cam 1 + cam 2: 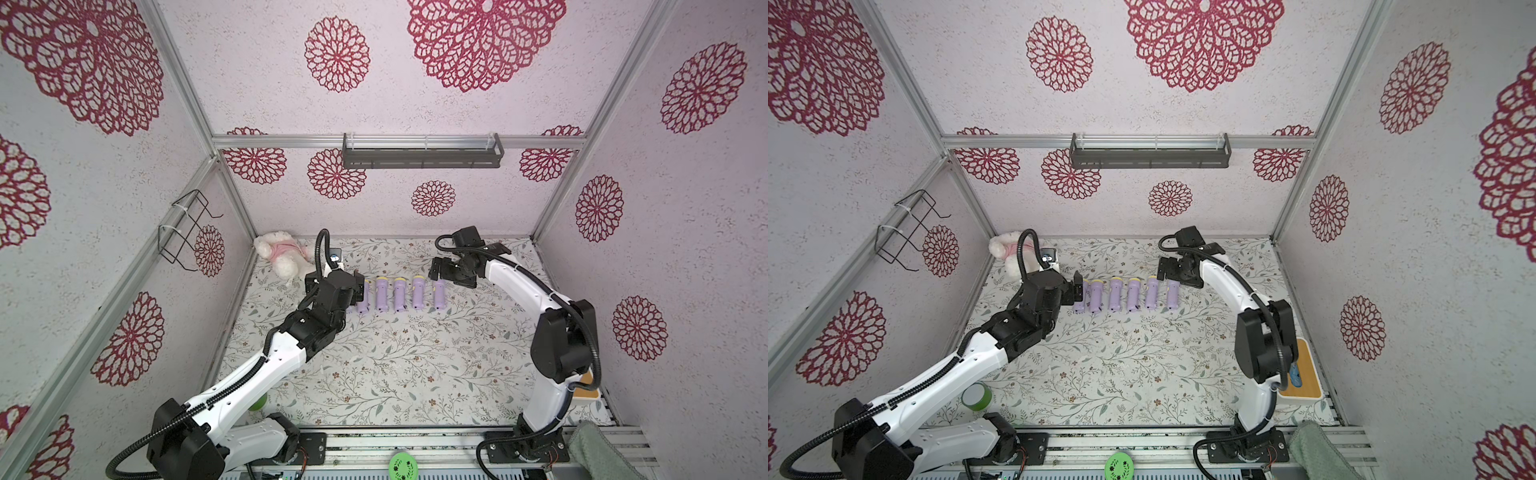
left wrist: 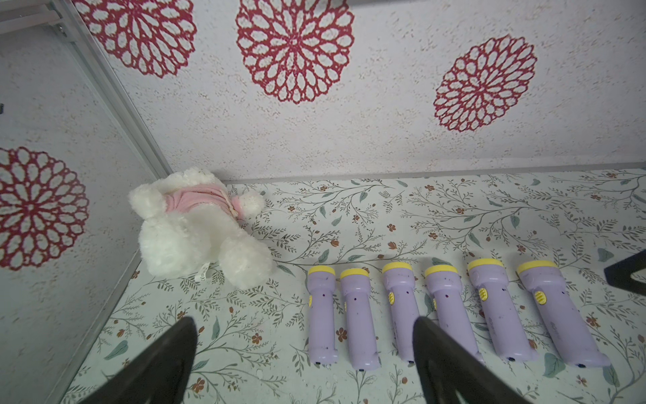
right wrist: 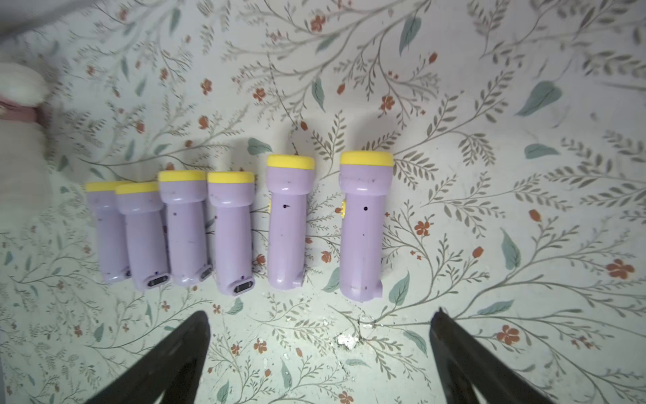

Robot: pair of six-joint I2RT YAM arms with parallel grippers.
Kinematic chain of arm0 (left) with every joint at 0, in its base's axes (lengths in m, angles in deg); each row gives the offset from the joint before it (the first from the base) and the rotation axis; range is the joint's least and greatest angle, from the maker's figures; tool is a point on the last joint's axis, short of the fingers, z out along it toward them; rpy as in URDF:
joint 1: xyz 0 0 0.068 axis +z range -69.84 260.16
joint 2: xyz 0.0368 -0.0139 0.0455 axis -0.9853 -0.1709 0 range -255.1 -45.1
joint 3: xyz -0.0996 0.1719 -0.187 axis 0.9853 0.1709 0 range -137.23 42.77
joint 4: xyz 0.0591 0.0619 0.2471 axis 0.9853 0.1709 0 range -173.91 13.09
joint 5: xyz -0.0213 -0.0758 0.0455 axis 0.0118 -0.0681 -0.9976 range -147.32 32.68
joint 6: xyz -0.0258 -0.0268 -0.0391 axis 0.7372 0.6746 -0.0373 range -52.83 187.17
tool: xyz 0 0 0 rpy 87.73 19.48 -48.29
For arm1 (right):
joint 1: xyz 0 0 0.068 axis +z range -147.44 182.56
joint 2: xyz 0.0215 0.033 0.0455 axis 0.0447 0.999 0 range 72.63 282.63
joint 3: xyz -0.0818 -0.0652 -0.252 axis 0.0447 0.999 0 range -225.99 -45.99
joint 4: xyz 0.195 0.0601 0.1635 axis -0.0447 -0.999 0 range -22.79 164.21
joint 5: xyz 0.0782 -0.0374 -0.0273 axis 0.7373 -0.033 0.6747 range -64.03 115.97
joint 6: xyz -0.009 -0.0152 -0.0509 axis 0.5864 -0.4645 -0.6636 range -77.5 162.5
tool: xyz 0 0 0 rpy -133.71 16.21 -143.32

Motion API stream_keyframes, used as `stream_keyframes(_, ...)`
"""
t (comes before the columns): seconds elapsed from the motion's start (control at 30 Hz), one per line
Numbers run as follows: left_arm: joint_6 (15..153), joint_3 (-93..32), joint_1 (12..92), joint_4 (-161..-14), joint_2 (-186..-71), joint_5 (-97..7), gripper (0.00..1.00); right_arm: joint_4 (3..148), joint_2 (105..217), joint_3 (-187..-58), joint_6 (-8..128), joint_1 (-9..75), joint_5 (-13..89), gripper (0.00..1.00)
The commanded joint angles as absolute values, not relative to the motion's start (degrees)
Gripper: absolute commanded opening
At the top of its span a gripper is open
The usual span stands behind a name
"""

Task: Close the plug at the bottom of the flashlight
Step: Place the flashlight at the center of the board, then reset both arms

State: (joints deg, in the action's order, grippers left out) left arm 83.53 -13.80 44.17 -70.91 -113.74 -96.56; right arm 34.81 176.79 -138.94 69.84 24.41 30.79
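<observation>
Several purple flashlights [image 1: 400,295] with yellow heads lie side by side in a row near the back of the floral table, heads toward the back wall. In the right wrist view several of them [image 3: 145,238] show a dark open port at the bottom end; the rightmost flashlight [image 3: 361,227] shows none. My left gripper [image 1: 358,287] [image 2: 304,321] hangs open over the row's left end, holding nothing. Above the right end, my right gripper [image 1: 434,270] [image 3: 320,316] is open and empty, apart from the flashlights.
A white plush toy [image 1: 280,255] lies in the back left corner. A green tape roll [image 1: 977,396] sits front left, a wooden-topped tray [image 1: 1304,374] and a green cloth [image 1: 590,449] front right. A wire basket [image 1: 187,228] hangs on the left wall.
</observation>
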Motion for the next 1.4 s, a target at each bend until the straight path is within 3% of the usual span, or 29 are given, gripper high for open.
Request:
stream_keyframes(0.0, 86.8, -16.3, 44.3, -68.8, -114.1, -96.4, 0.97, 33.5, 171.1, -138.4, 71.1, 24.9, 28.7, 0.99)
stream_keyframes(0.3, 92.4, -20.5, 44.3, -62.1, -117.3, -98.9, 0.97, 48.5, 151.6, -125.3, 68.8, 25.0, 20.8, 0.99)
stream_keyframes(0.5, 92.5, -16.0, 46.1, -67.4, -115.4, -100.5, 0.97, 79.1, 131.5, -98.1, 59.9, 25.1, 15.4, 0.99)
stream_keyframes(0.67, 93.4, -13.1, 51.4, -70.1, -114.4, -97.5, 0.97, 101.4, 120.3, -78.1, 51.4, 24.5, -1.5, 0.99)
stream_keyframes(0.87, 92.9, -11.0, 60.1, -72.5, -115.5, -94.0, 0.97, 109.9, 123.5, -68.0, 54.2, 17.0, -6.8, 0.99)
stream_keyframes(1.07, 92.3, -8.5, 71.2, -75.9, -119.6, -90.6, 0.97, 122.9, 135.8, -63.4, 47.8, 13.5, -11.0, 0.99)
stream_keyframes(1.37, 82.5, 0.1, 77.3, -91.6, -124.0, -91.5, 0.97, 134.7, 149.5, -58.9, 51.4, 3.2, -1.2, 0.99)
